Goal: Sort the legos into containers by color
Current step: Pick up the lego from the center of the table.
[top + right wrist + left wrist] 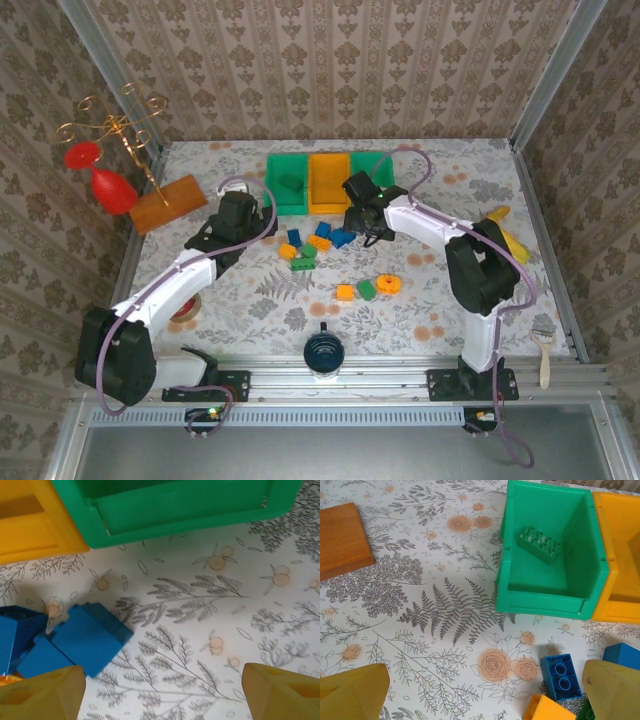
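Looking first at the legos, we see most of them in a tight cluster on the table just in front of the containers. A small loose group lies apart, nearer to the arms, and one green brick is already inside the left green bin. The main danger, in our judgement, comes from the crowding. The blue bricks touch each other, so the right gripper, whose jaws stand apart with only bare table between them, could catch two at once. It could also push one away with its left finger, which is very near to them. The left gripper is wide open and empty. Its right finger hangs close to a blue brick and an orange brick, so a careless closing may take a mixed pair, and then a wrong colour goes in a bin. We also notice that no bin is blue, so the blue pieces could land in the wrong one. Both arms work over the same cluster, beside the bins, so they may hit each other or knock the joined row out of place.
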`<state>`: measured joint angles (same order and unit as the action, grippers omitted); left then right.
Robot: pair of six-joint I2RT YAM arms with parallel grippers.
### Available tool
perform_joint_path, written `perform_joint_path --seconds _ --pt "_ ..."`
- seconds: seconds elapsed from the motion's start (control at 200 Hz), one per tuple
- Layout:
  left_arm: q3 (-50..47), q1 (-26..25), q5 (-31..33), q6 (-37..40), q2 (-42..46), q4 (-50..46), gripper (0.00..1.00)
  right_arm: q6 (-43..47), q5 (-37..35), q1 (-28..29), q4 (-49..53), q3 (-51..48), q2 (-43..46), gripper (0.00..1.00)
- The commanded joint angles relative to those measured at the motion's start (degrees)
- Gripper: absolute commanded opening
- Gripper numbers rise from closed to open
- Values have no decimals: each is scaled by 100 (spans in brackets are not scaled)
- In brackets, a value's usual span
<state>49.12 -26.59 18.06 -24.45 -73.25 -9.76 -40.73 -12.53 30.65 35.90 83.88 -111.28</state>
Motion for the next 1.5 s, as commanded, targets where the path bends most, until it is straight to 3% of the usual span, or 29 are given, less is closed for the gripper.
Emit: perform_joint_path --seconds 0.0,0.72,1.495 --pt "-83 13 57 -126 66 95 100 -93 1 38 233 302 -304 82" --pt "-217 165 -161 -258 -66 97 100 -83 -57 63 393 1174 -1246 91" --pt "-298 172 -197 -344 -4 167 100 -82 -116 62 463 79 -405 71"
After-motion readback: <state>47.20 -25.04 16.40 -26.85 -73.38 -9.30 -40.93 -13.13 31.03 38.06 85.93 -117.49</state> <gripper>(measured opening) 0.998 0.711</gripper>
